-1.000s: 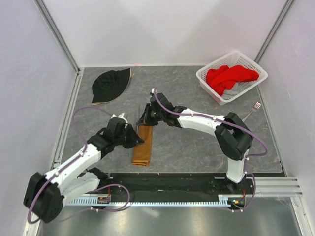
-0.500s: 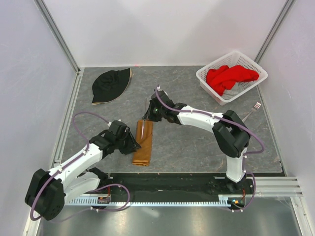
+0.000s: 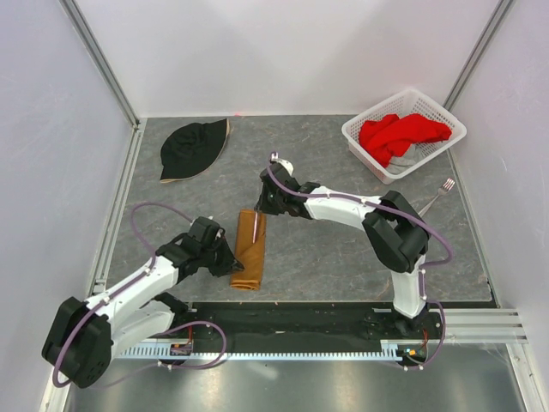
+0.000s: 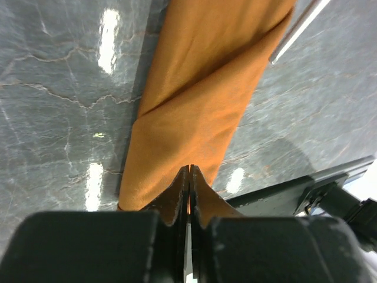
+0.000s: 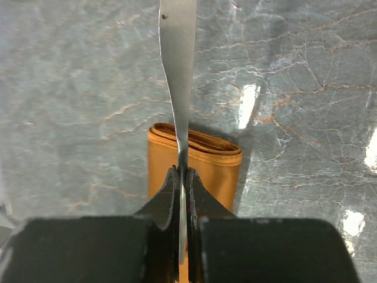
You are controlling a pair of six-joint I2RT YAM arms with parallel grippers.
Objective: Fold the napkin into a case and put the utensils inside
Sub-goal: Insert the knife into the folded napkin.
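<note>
The napkin lies as a narrow orange-brown case, its long side running away from the arms. My left gripper is at the case's near end. In the left wrist view that gripper is shut, with a sliver of the cloth between its tips. My right gripper hovers over the far end, shut on the knife. The layered far end of the case shows under the blade. The knife slants over the case. The fork lies alone at the far right.
A white basket holding a red cloth stands at the back right. A black hat lies at the back left. The black base rail runs just beyond the case's near end.
My left gripper slid along the case to its near end, opened, then shut there. My right gripper carried the knife over the case's far end.
</note>
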